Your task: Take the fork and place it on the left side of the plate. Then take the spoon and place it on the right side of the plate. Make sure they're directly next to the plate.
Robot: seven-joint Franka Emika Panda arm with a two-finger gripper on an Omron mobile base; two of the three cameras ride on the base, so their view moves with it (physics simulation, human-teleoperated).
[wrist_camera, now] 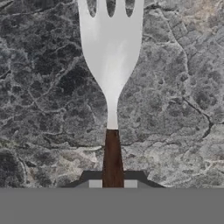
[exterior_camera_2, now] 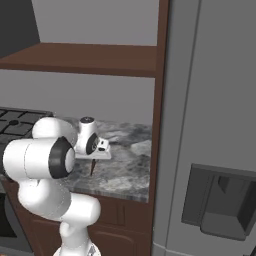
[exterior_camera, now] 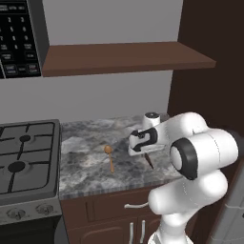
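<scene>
Pincer point(wrist_camera: 112, 183) sits low over the grey marbled desk point(exterior_camera: 86, 162), jaws drawn in narrow on the fork point(wrist_camera: 111, 83), pads clamped on either side of its dark brown handle. In the hand view the silver tines point up and away from the pincer, handle running straight back between the two dark tips, stone surface right behind it. From the left base view the white arm reaches across the desk toward the right part of it, and the fork's dark handle point(exterior_camera: 149, 161) pokes out slantwise just below the hand; can't tell from there if the fork touches the stone or hangs just clear. Right base view shows the same handle point(exterior_camera_2: 92, 167) hanging under the hand, near the desk's front edge. Spoon point(exterior_camera: 110, 157) lies flat on the desk to the left of the hand, apart from it, bowl toward the wall, handle toward the front edge. Gas stove point(exterior_camera: 26, 152) sits left of the desk, wooden shelf point(exterior_camera: 124, 57) above.
</scene>
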